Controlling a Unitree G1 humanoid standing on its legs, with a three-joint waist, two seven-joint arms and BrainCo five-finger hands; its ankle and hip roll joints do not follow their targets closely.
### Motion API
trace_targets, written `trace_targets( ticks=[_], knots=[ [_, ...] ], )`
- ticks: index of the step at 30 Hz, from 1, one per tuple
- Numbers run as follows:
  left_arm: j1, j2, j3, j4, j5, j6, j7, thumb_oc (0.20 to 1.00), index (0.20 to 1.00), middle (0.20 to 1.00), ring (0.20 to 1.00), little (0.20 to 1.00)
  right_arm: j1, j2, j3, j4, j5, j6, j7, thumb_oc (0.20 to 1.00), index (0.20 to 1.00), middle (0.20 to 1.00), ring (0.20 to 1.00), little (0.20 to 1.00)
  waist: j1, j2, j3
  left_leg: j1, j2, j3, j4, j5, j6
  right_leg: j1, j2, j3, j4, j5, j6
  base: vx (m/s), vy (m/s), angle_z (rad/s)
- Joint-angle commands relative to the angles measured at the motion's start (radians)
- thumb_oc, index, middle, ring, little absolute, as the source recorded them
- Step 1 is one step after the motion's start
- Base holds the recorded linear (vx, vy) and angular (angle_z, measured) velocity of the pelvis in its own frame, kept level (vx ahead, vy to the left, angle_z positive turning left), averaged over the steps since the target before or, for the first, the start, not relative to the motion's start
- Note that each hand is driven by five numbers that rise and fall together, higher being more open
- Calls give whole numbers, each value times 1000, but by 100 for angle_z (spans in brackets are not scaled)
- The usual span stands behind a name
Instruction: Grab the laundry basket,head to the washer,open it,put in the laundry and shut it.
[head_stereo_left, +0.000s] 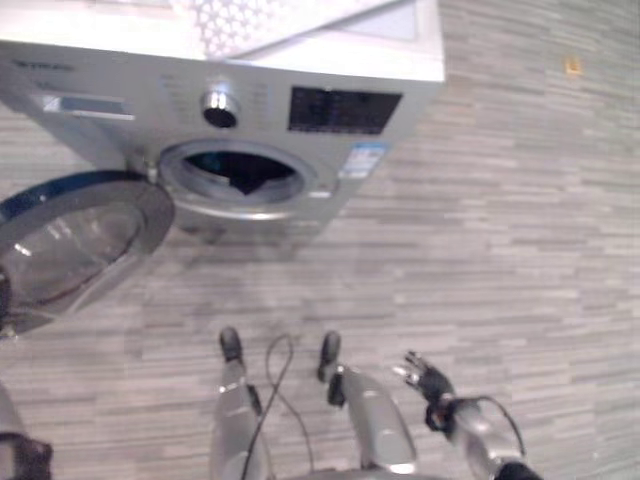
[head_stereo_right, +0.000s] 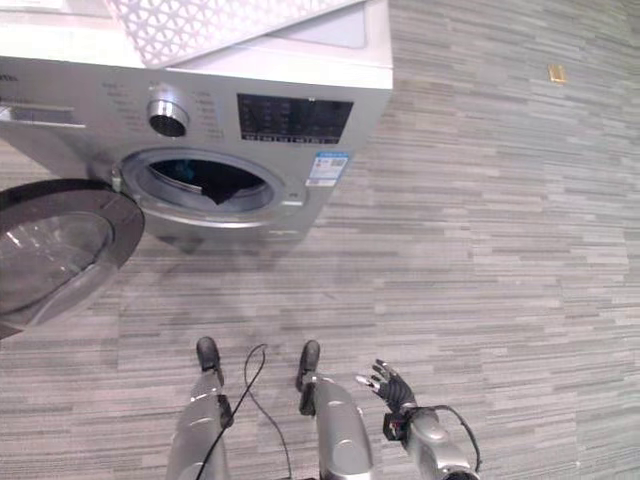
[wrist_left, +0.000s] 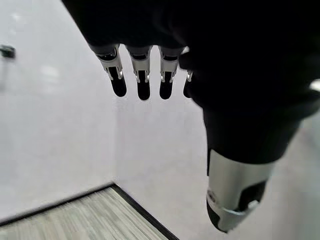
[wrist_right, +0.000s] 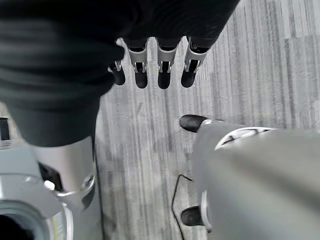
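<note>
Looking down from the left eye view, the washer (head_stereo_left: 250, 110) stands ahead with its round door (head_stereo_left: 75, 240) swung wide to the robot's left, and dark laundry (head_stereo_left: 240, 172) lies inside the drum mouth; a white lattice-walled laundry basket (head_stereo_left: 260, 20) rests on the washer's top. From the right eye view the same layout holds, and the right hand (head_stereo_right: 388, 383) hangs low at the robot's right side over the wooden floor (head_stereo_right: 500, 250), its fingers loosely spread and holding nothing, well apart from the door. In the left wrist view the left hand (wrist_left: 145, 75) shows straight, relaxed fingers with nothing between them and the thumb, a pale wall behind. In the right wrist view the right hand's fingers (wrist_right: 162, 75) hang straight above the floor, with the washer's front edge at the corner. With the clothes apparently loaded, shutting the door looks like the step left. That door is probably stiff, hinged and fairly light, with smooth glass that may slip; pressing on its outer rim away from the hinge, with flat fingers, seems the safest hold, watching that soft cloth does not trail over the seal.
</note>
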Motion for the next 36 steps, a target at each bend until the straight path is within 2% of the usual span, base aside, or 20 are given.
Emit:
trace_targets(
  ticks=[1, 7, 16, 22, 31, 35, 36],
  knots=[
    [-52, 40, -39, 58, 30, 2, -15, 1000, 1000, 1000, 1000, 1000, 53, -42, -6, 17, 14, -5, 12, 1000, 1000, 1000, 1000, 1000, -5, -43, -59, -64, 21, -21, 106, -69, 20, 58, -68, 56, -115, 51, 122, 40, -16, 0],
    [29, 43, -8, 73, 65, 15, -73, 1000, 1000, 1000, 1000, 1000, 56, -56, -32, 25, -19, 0, 1, 1000, 1000, 1000, 1000, 1000, -11, -50, -68, -78, 23, -30, 102, -65, 19, 49, -64, 54, -121, 57, 121, 10, -10, -3],
    [163, 56, 101, 65, 18, 28, -128, 1000, 1000, 1000, 1000, 1000, 64, -41, -31, 68, -40, 26, 13, 1000, 1000, 1000, 1000, 1000, 12, -74, -55, -97, 29, -63, 104, -60, 16, 58, -47, 29, -133, 59, 119, 0, -45, 8],
    [248, 69, 167, 76, 12, 34, -145, 1000, 1000, 1000, 1000, 1000, 84, -47, -13, 22, -39, 34, 36, 1000, 1000, 1000, 1000, 1000, 22, -106, -56, -96, 50, -75, 105, -56, 8, 64, -26, 27, -143, 63, 116, -5, -53, 7],
    [203, 79, 112, 89, 26, 39, -179, 1000, 1000, 1000, 1000, 1000, 82, -49, -26, 15, -23, 36, 37, 1000, 1000, 1000, 1000, 1000, 13, -122, -63, -113, 72, -90, 109, -50, 3, 56, 0, 34, -157, 73, 114, -3, -31, -4],
    [232, 60, 132, 92, 21, 41, -191, 1000, 1000, 1000, 1000, 1000, 84, -52, -29, 11, -24, 35, 36, 1000, 1000, 1000, 1000, 1000, 10, -130, -65, -121, 74, -97, 112, -50, 1, 52, 5, 32, -158, 73, 113, 6, -17, -3],
    [269, 39, 163, 95, 15, 46, -201, 1000, 1000, 1000, 1000, 1000, 85, -54, -30, 1, -28, 38, 36, 1000, 1000, 1000, 1000, 1000, 8, -135, -63, -127, 76, -101, 113, -50, 1, 51, 8, 31, -160, 74, 112, 13, -23, 10]
  ],
)
